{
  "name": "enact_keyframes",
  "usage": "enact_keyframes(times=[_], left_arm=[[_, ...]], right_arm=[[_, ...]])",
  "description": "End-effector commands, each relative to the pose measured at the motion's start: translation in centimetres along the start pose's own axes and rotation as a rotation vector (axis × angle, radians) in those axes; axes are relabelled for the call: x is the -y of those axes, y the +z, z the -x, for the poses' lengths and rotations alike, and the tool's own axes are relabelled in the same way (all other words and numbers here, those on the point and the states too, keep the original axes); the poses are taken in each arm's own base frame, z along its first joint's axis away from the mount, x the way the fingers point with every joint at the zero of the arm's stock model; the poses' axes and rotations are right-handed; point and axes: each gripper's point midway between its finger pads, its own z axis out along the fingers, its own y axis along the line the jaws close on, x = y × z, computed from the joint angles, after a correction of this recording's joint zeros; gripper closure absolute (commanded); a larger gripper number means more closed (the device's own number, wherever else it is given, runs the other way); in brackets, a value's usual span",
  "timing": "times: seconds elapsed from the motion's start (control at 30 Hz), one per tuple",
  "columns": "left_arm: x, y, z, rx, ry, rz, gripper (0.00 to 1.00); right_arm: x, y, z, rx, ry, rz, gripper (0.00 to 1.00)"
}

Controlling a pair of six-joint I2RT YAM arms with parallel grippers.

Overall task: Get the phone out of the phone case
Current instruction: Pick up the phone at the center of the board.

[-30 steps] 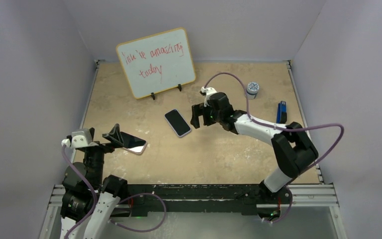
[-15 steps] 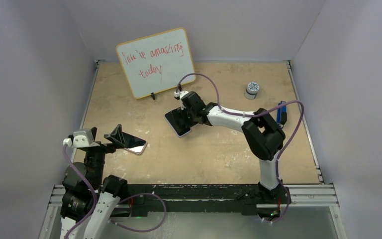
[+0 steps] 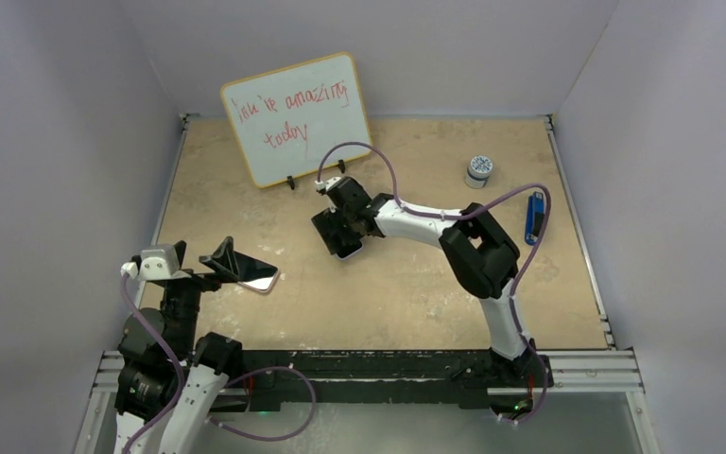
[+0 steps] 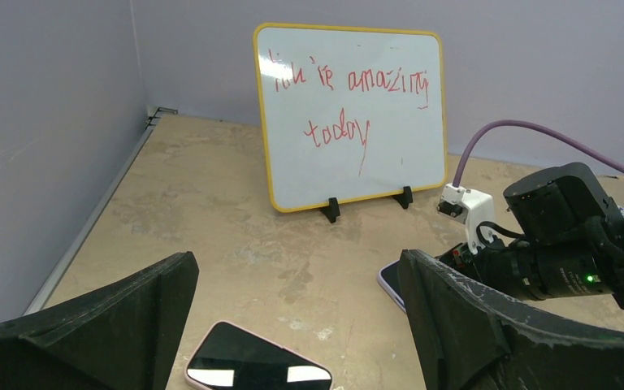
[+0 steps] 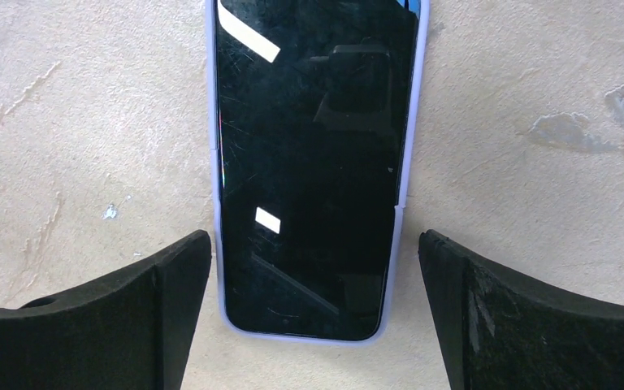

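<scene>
A black-screened phone in a lavender case (image 5: 317,162) lies flat on the tan table. In the top view only its near corner (image 3: 347,251) shows under my right gripper (image 3: 340,225). My right gripper (image 5: 315,325) is open just above it, with one finger (image 5: 130,325) on each side of the phone's near end, apart from the case. A second phone in a pink case (image 3: 255,275) lies at the left, in front of my open, empty left gripper (image 3: 225,257). In the left wrist view that phone (image 4: 258,370) lies low between the fingers of my left gripper (image 4: 296,325).
A yellow-framed whiteboard (image 3: 296,118) with red writing stands at the back left. A small round tin (image 3: 478,168) and a blue object (image 3: 534,216) sit at the right. Grey walls close in the table on three sides.
My right arm has swung left and come down over the lavender-cased phone, which it now straddles. The left arm and the pink-cased phone have not moved.
</scene>
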Motion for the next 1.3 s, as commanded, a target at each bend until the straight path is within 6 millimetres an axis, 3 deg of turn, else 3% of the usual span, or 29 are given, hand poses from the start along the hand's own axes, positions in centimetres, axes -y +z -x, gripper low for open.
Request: enact_keyframes(times=[0.0, 0.17, 0.33, 0.57, 0.77, 0.87, 0.97, 1.13, 1.27], left_arm=[[0.2, -0.5, 0.9, 0.048, -0.008, -0.021, 0.0], [0.6, -0.5, 1.1, 0.045, -0.023, -0.037, 0.0], [2.6, -0.1, 1.1, 0.015, -0.098, -0.122, 0.0], [6.1, 1.6, -1.4, -0.177, -0.189, -0.221, 0.0], [7.5, 2.9, -3.9, -0.299, -0.265, -0.229, 0.0], [8.0, 3.6, -5.7, -0.373, -0.298, -0.219, 0.01], [8.5, 4.2, -7.9, -0.46, -0.346, -0.197, 0.01], [10.4, 4.2, -13.5, -0.636, -0.479, -0.219, 0.01], [11.9, 4.4, -16.9, -0.748, -0.556, -0.252, 0.04]], right_arm=[[0.0, -0.1, -0.2, -0.028, -0.043, -0.05, 0.01], [0.3, 0.3, -1.3, -0.07, -0.089, -0.122, 0.01], [0.9, 0.5, -2.6, -0.134, -0.133, -0.187, 0.08], [0.3, -0.8, -3.8, -0.126, -0.124, -0.128, 0.25], [-0.2, -1.6, -5.5, -0.099, -0.101, -0.071, 0.51], [-0.4, -2.4, -6.2, -0.07, -0.082, -0.044, 0.61], [-1.9, -3.2, -6.0, 0.007, -0.037, 0.049, 0.69], [-4.9, -4.8, -5.7, 0.115, 0.056, 0.234, 0.8], [-5.4, -5.4, -6.7, 0.147, 0.088, 0.281, 0.86]])
